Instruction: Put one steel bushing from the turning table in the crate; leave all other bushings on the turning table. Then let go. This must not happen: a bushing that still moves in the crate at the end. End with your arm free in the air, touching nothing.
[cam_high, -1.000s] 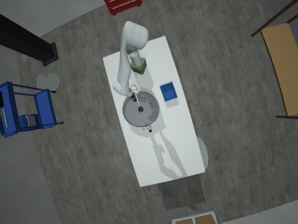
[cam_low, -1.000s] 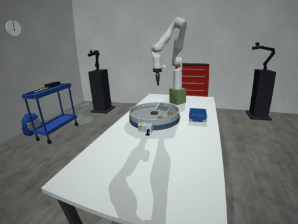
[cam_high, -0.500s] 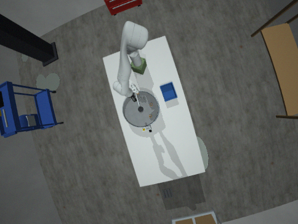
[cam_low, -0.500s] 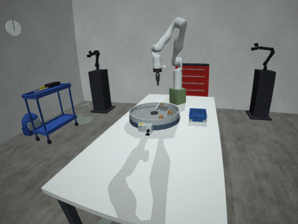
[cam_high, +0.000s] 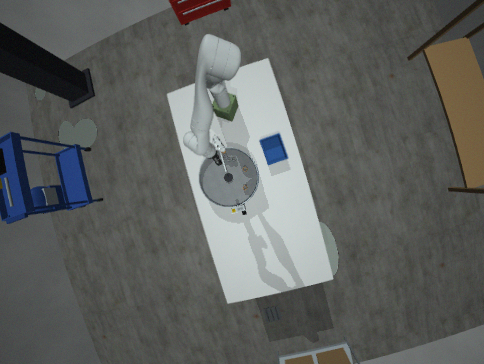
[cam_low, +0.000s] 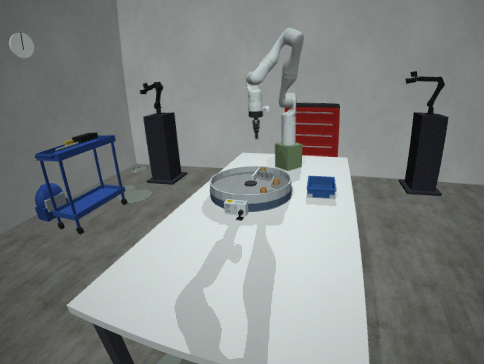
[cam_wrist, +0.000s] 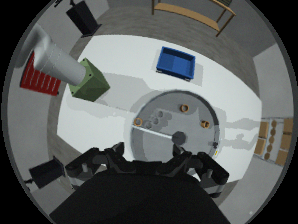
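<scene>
The round grey turning table (cam_high: 214, 186) (cam_low: 227, 183) (cam_wrist: 199, 147) has a raised rim. Several grey steel bushings (cam_high: 231, 159) (cam_low: 265, 174) (cam_wrist: 156, 121) stand in a cluster on its side toward the arm's base. Copper-coloured bushings stand there too: one (cam_high: 245, 169) (cam_low: 276, 182) (cam_wrist: 184, 108), another (cam_high: 245, 187) (cam_low: 263, 190) (cam_wrist: 205, 124), and a third (cam_low: 263, 170) (cam_wrist: 138, 121) near the rim. The blue crate (cam_high: 273, 149) (cam_low: 321, 193) (cam_wrist: 176, 64) shows nothing inside. My gripper (cam_high: 218, 160) (cam_low: 256, 137) (cam_wrist: 148, 148) is open and empty, high above the turning table's base-side part.
A thin pale bar (cam_high: 224, 166) (cam_low: 256, 173) (cam_wrist: 156, 133) runs from the dark hub (cam_high: 228, 177) (cam_low: 250, 183) (cam_wrist: 178, 137) to the rim, beside the steel cluster. A small control box (cam_high: 239, 209) (cam_low: 235, 207) sits at the turning table's outer side. The green base block (cam_low: 288, 156) (cam_wrist: 91, 82) carries the arm.
</scene>
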